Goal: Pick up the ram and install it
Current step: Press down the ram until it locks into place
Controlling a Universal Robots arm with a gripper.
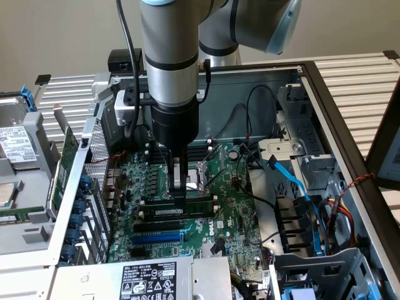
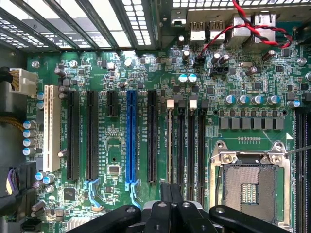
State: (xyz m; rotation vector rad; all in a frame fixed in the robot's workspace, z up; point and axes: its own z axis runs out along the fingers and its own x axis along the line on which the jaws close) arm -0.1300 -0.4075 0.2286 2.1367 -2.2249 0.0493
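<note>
Seating step, apparently. Gripper (image 1: 179, 199) closed tight, fingertips pressed down on the ram (image 1: 181, 207), already standing in a black memory slot (image 1: 178, 218) just beside the CPU socket (image 1: 199, 175). Even downward pressure probably called for.

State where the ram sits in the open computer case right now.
In the exterior view, the ram lies along a black memory slot near the motherboard's middle, just below the empty processor socket, with the hand directly on top of it.
</note>
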